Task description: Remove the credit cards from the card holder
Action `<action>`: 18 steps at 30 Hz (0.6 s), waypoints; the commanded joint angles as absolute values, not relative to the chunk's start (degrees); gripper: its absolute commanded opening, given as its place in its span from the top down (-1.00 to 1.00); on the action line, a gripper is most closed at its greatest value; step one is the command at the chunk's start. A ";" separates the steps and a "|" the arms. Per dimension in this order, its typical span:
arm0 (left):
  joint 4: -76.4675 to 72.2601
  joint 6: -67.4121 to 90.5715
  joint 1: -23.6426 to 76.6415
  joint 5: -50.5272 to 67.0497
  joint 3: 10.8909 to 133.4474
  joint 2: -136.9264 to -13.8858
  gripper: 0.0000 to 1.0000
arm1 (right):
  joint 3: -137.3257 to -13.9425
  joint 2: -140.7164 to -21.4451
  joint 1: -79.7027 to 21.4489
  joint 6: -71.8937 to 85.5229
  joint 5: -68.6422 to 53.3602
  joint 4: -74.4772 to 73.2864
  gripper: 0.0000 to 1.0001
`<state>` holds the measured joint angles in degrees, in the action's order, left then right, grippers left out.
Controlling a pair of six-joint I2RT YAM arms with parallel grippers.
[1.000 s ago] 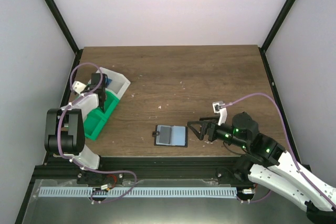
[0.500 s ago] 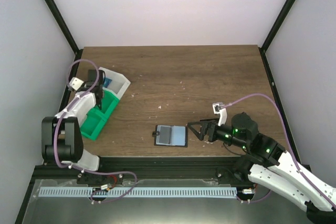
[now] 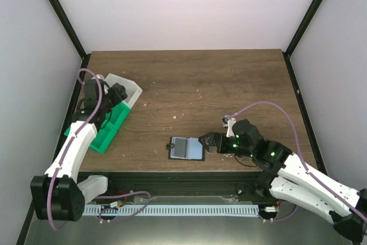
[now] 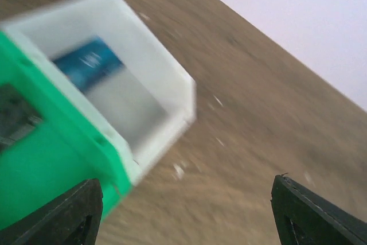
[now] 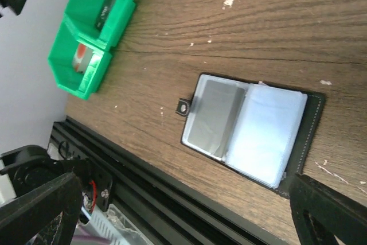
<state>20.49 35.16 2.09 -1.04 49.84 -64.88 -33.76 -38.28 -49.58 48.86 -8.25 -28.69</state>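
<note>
With nothing pinning it down, the card holder [image 3: 186, 148] lay open and flat at the lower middle of the top view. The likeliest slip was therefore the right gripper [image 3: 206, 143], poised at its right edge, shoving it across the table [image 3: 229, 84] or pinching a pocket panel and lifting the whole holder. That gripper's jaws stood wide and empty, though whether a fingertip touched the holder's edge could not be told. The left gripper [image 3: 117, 93], at the left by the white bin [image 4: 155, 84] and green bin [image 3: 109, 127], was likewise spread wide and held nothing.
</note>
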 commanded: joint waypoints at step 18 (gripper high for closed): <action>9.93 31.36 26.26 31.86 33.16 -55.74 -0.31 | -32.92 -59.45 -49.64 52.37 -11.82 -13.65 0.19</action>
<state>14.72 30.09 23.90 28.69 34.81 -54.70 -33.56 -56.80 -49.58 52.03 -9.98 -19.18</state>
